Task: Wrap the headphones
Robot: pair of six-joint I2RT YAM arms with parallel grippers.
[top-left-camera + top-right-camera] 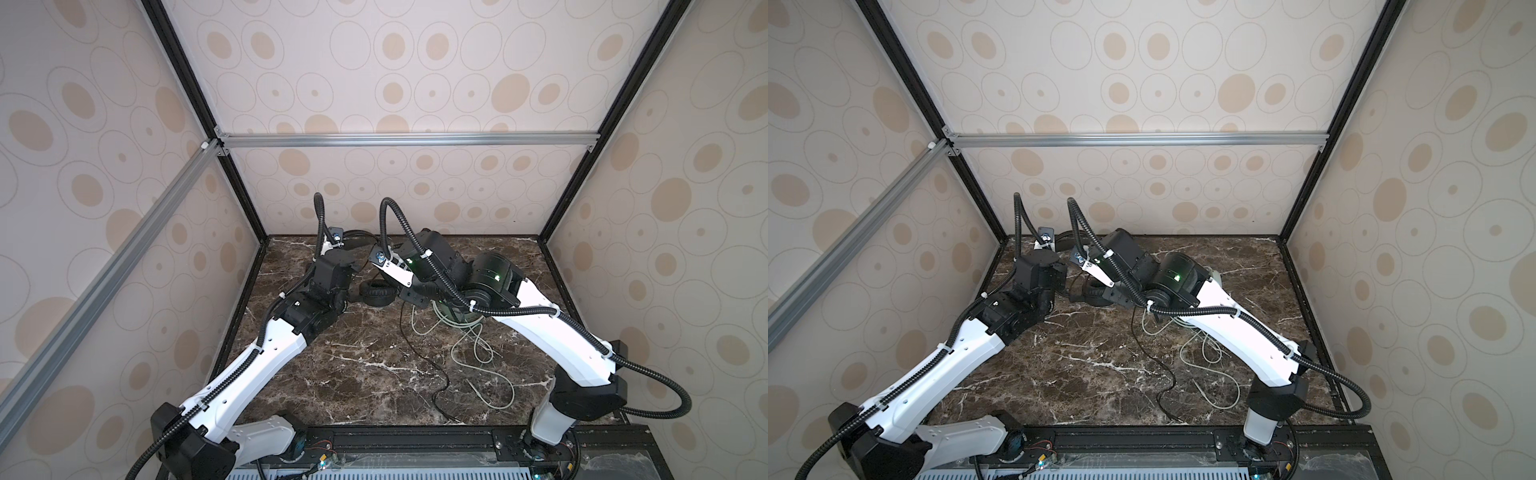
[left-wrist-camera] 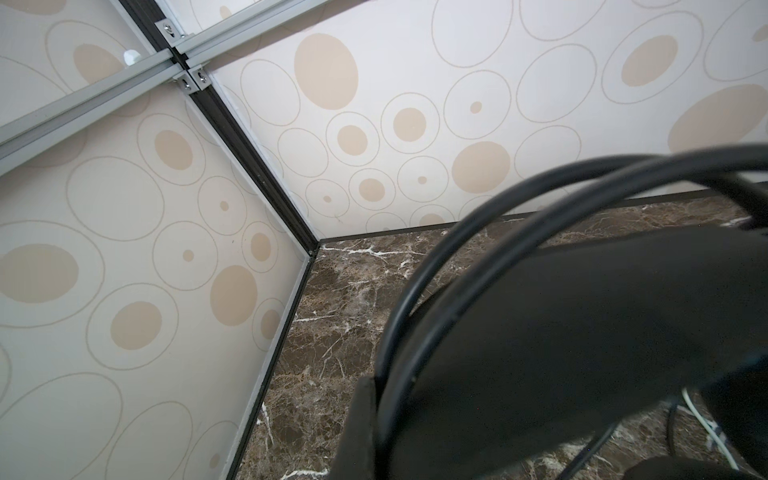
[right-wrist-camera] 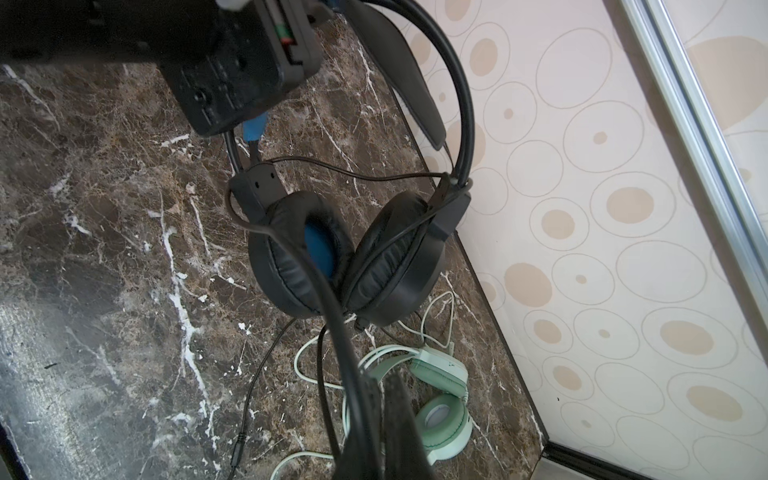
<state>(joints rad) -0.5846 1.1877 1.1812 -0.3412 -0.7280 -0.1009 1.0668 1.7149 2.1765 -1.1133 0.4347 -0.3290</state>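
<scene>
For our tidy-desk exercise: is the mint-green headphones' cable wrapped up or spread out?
Spread out: the pale green cable lies in loose loops on the marble table beside the mint-green headphones.

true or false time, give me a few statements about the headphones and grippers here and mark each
1. The green headphones lie on the table. True.
2. The right gripper is open. False: it is shut on the black cable.
3. The black headphones have red inner earcups. False: they are blue.
4. The green cable is coiled round its headphones. False: it sprawls loose on the table.
5. The black cable's plug rests on the table. True.
</scene>
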